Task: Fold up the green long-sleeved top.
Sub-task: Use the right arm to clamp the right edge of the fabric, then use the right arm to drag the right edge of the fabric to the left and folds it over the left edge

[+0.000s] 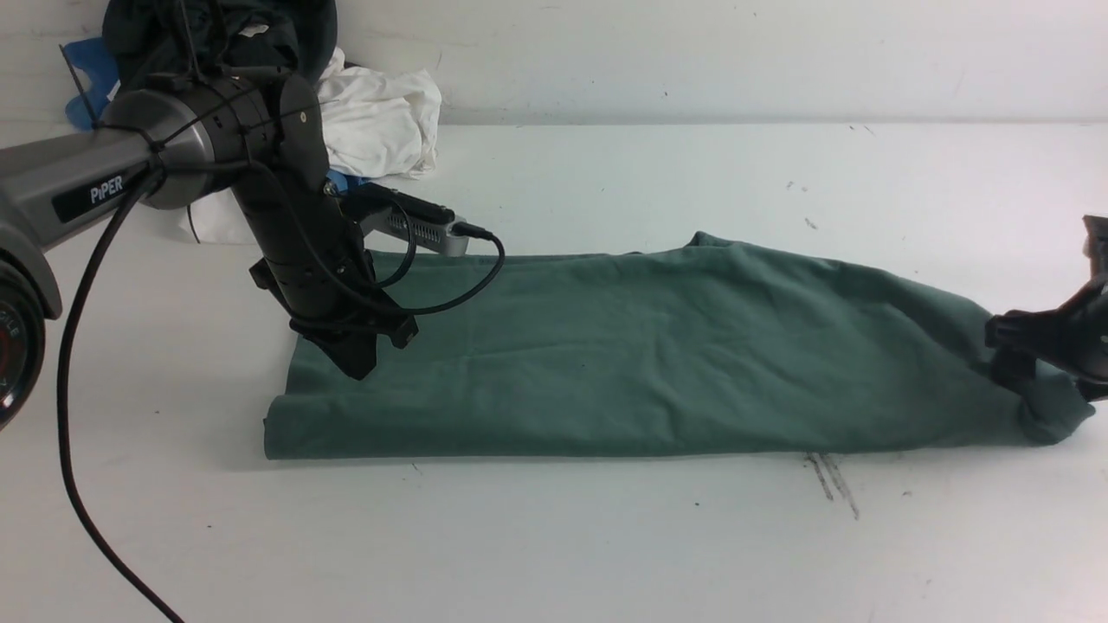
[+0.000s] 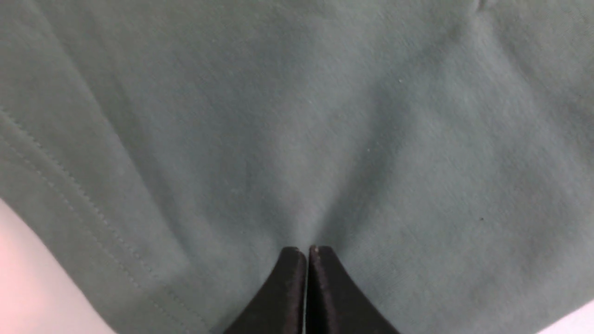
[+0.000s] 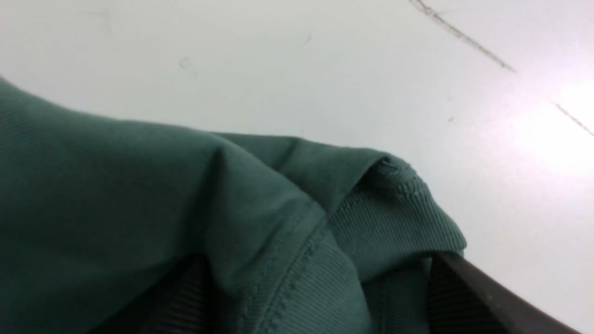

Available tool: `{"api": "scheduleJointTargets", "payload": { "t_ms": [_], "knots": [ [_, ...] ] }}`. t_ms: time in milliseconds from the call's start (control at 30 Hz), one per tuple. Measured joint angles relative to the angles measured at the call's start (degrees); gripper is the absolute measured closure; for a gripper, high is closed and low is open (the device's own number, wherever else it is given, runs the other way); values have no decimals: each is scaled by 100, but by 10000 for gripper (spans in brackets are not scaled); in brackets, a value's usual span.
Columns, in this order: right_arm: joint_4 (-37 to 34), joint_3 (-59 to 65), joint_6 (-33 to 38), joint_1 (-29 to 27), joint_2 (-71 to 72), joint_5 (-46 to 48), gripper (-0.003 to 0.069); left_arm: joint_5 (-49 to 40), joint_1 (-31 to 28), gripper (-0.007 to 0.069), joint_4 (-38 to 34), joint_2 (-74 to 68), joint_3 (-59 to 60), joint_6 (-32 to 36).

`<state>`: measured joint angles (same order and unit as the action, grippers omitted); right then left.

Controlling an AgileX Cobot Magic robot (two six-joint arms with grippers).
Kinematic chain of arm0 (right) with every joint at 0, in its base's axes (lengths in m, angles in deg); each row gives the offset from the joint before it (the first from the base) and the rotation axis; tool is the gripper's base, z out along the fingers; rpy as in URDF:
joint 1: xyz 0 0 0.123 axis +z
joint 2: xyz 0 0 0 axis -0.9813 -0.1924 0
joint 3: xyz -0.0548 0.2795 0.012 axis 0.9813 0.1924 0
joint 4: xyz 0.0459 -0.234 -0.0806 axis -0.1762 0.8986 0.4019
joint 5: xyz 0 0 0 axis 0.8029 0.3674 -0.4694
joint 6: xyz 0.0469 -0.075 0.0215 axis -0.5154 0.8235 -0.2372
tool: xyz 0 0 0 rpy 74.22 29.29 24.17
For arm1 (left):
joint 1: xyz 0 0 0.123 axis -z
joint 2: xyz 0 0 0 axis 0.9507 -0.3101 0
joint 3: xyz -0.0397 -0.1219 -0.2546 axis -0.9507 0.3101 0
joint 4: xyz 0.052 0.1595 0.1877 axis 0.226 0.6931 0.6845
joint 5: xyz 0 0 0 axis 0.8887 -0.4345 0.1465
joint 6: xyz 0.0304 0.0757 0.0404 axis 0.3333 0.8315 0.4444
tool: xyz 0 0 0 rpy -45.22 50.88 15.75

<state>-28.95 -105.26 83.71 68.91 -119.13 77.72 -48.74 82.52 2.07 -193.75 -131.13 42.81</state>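
The green long-sleeved top [image 1: 623, 355] lies folded into a long strip across the white table [image 1: 554, 536]. My left gripper [image 1: 355, 363] is shut, its tips down on the strip's left end. In the left wrist view the left gripper [image 2: 306, 250] touches the top [image 2: 297, 130], and soft creases run toward the tips. My right gripper [image 1: 1008, 350] is at the bunched right end. The right wrist view shows the right gripper [image 3: 320, 301] open, its fingers [image 3: 468, 292] wide apart on either side of a ribbed, stitched edge of the top [image 3: 390, 218].
A heap of white cloth [image 1: 381, 121], a dark garment [image 1: 216, 35] and something blue [image 1: 86, 78] sit at the back left against the wall. The left arm's black cable [image 1: 69, 389] hangs to the table. Dark scratch marks [image 1: 831, 476] lie by the strip's near edge.
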Motion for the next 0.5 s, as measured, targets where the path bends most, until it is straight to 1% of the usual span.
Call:
{"api": "scheduleJointTargets", "payload": {
  "t_ms": [133, 167, 200, 233, 267, 300, 367, 400, 467, 500],
  "knots": [
    [-64, 0, 33, 0, 0, 0, 211, 0, 0, 632, 0, -5, 0, 19],
    [-86, 0, 82, 0, -1, 0, 283, 0, 0, 632, 0, -5, 0, 31],
    [-88, 0, 118, 0, -1, 0, 330, 0, 0, 632, 0, -5, 0, 37],
    [-88, 0, 168, 0, -1, 5, 393, 6, 0, 632, 0, -5, 0, 43],
    [-88, -2, 188, 0, -1, 5, 407, 6, 0, 632, 0, -5, 0, 43],
    [-74, -2, 282, 0, -1, 29, 528, 6, 0, 632, 6, -5, 0, 76],
    [58, -2, 348, 0, 35, 99, 608, 6, 0, 632, 25, -5, 0, 83],
    [164, -2, 359, 0, 75, 183, 623, 6, 0, 632, 24, 9, 0, 96],
    [446, 16, 352, 0, 210, 403, 628, 6, 0, 632, 32, 80, 0, 102],
    [477, 16, 352, 0, 249, 423, 628, 6, 0, 632, 41, 93, 0, 101]
  ]
}}
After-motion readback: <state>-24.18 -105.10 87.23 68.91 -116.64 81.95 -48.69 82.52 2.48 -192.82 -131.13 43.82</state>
